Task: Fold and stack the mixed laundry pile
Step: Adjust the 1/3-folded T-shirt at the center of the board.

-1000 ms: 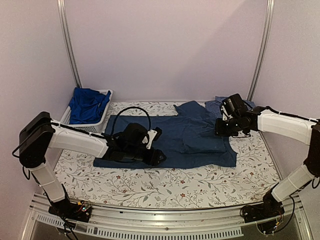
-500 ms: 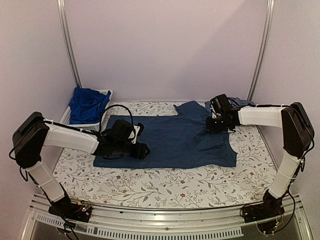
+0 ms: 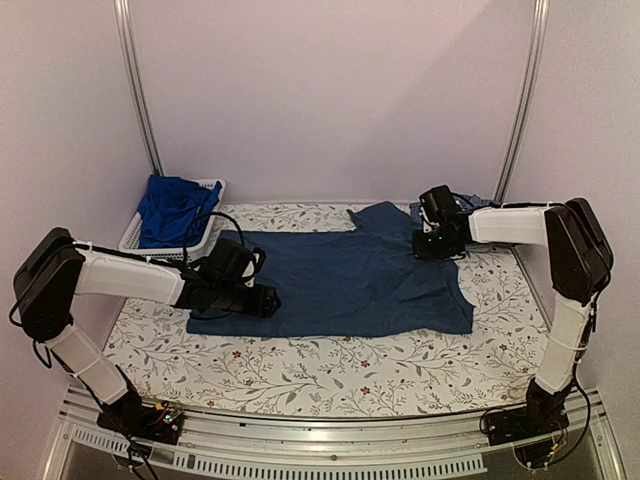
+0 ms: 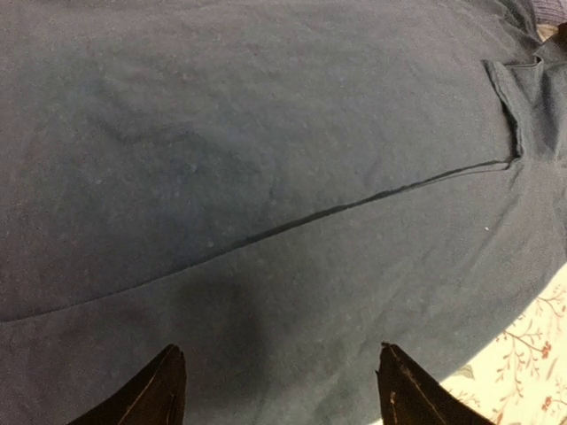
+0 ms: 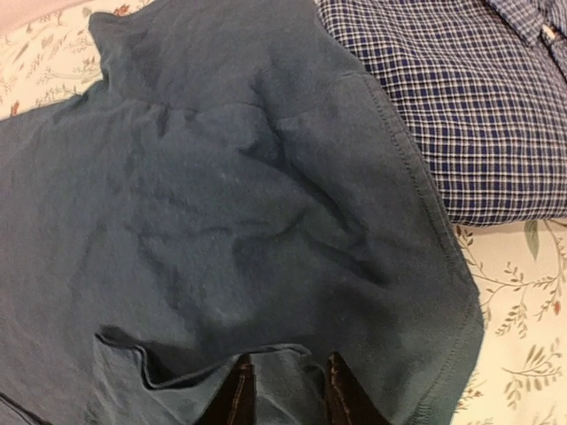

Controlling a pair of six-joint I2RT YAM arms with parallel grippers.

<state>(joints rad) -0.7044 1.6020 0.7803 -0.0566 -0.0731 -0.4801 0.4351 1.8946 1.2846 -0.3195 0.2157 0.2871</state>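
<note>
The dark navy T-shirt (image 3: 350,280) lies spread flat on the table's middle. My left gripper (image 3: 265,300) hovers low over its left part, open and empty; in the left wrist view its fingertips (image 4: 168,390) stand wide apart above the navy cloth (image 4: 266,159). My right gripper (image 3: 425,245) is at the shirt's far right sleeve, and its narrow jaws are opening at a raised fold of navy cloth (image 5: 283,359). The blue checked shirt (image 5: 461,115) lies just beyond the sleeve and shows at the table's far right (image 3: 480,203). A royal-blue garment (image 3: 175,210) fills the basket.
The white mesh basket (image 3: 135,235) stands at the back left corner. The floral tablecloth (image 3: 330,370) shows in front of the T-shirt. Two metal posts (image 3: 140,100) rise along the back wall.
My left gripper slid left across the T-shirt from its middle toward its left edge. My right gripper moved back and left onto the sleeve, and its elbow swung inward.
</note>
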